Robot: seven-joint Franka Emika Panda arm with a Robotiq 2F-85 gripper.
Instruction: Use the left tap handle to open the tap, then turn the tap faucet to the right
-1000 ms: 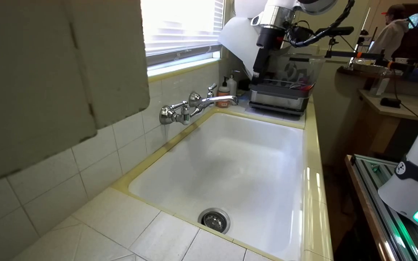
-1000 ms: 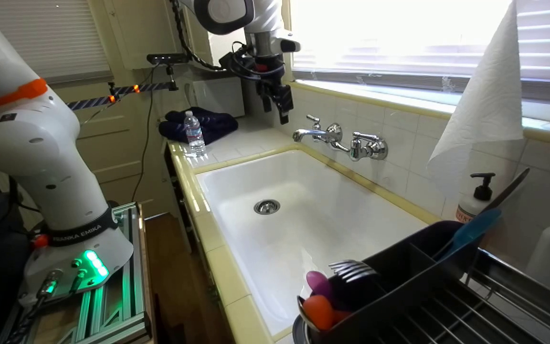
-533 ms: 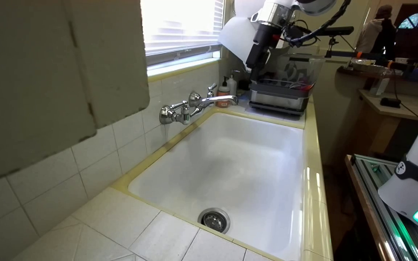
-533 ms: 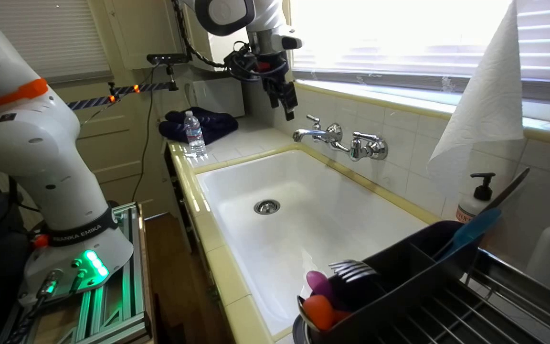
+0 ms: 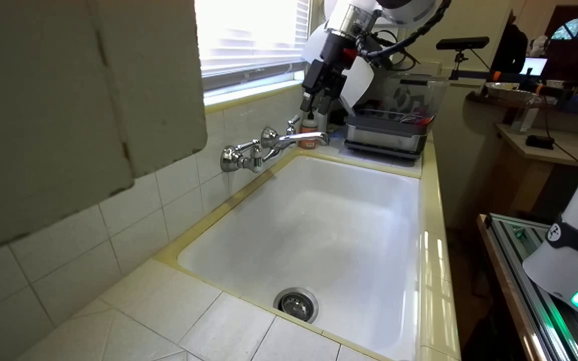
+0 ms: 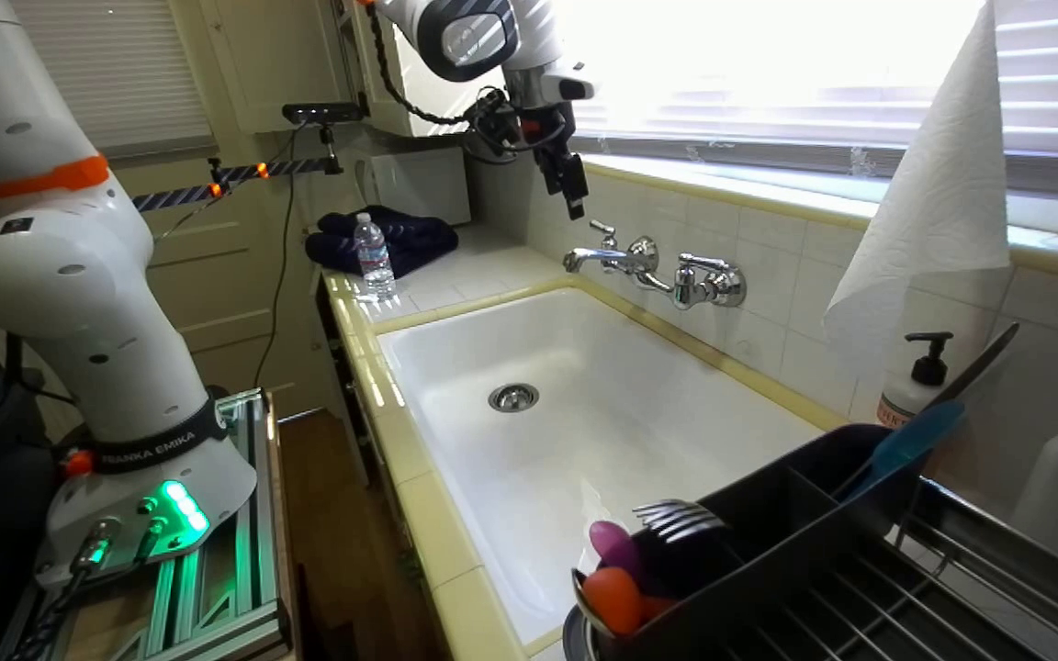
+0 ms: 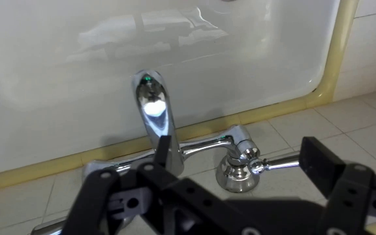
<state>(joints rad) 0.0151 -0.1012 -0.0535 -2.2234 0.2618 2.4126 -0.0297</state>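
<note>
Tool (image 7: pixel 235 140) hangs above the tap (image 6: pixel 644 255), fingers (image 7: pixel 320 163) spread, left tap handle (image 7: pixel 281 162) beyond their gap in the wrist view, its end hidden behind one finger, tap faucet (image 7: pixel 157 111) partly behind the other

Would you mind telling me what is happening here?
A teleoperated robot arm reaches over the sink, meant to open the tap by its left tap handle and then turn the tap faucet to the right. Now its gripper hangs open above the tap, holding nothing. It appears to touch neither the left tap handle nor the tap faucet yet, and nothing is seen flowing.
</note>
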